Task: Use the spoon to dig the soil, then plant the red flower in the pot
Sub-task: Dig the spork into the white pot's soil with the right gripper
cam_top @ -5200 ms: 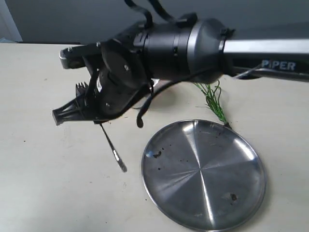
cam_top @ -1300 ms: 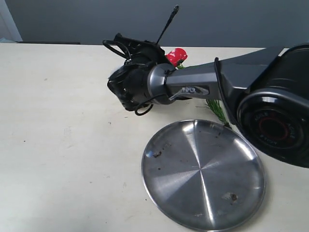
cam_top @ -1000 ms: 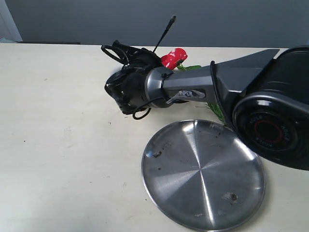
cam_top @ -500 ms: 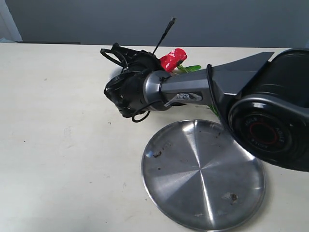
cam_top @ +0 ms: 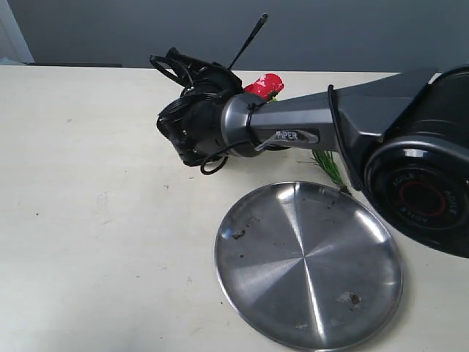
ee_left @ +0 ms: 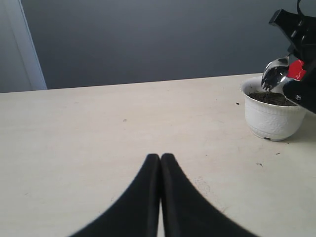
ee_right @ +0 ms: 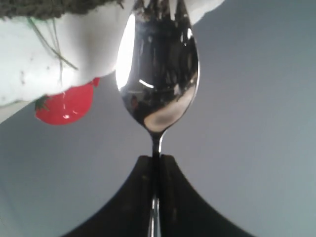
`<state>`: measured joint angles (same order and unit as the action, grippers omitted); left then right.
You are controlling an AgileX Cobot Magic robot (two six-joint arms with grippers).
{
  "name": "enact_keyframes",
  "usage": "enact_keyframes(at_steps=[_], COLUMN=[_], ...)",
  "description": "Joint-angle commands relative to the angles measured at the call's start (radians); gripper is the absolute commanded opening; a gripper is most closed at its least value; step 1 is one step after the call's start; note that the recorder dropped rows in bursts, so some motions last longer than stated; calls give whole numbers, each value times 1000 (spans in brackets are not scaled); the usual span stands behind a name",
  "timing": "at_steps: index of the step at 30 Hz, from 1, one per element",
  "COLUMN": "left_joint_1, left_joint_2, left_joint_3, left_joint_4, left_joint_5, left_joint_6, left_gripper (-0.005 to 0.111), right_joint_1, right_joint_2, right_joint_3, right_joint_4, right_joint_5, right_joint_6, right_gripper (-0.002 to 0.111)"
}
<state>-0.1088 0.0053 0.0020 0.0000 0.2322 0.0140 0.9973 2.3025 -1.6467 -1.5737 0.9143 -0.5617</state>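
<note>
While the right gripper (ee_right: 156,163) pinches the spoon (ee_right: 157,64) tightly, tines poised above the soil (ee_left: 270,98) in the pot (ee_left: 272,118), dig shallowly; left gripper (ee_left: 160,159) closed, empty.

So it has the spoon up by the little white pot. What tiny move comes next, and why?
Probably a short dip of the spoon into the soil. The right gripper is shut on the handle, and in the left wrist view the tined tip hangs just over the pot, apparently not yet in the earth.
</note>
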Motion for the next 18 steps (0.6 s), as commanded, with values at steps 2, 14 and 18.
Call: enact_keyframes(at_steps=[2, 14, 18], left_joint_1=[-3, -3, -3], left_joint_2=[-5, -5, -5], left_joint_3=[-2, -2, -2], left_joint_4=[0, 0, 0], left_joint_5=[0, 0, 0], left_joint_6=[-4, -4, -4], left_gripper=[0, 0, 0], right_joint_1=[0, 3, 0], right_joint_2=[18, 33, -17], right_joint_3=[-5, -5, -5], right_joint_4=[38, 33, 33], right_joint_5=[-35, -20, -7], right_joint_6=[-2, 0, 136], right_gripper=[-1, -1, -1])
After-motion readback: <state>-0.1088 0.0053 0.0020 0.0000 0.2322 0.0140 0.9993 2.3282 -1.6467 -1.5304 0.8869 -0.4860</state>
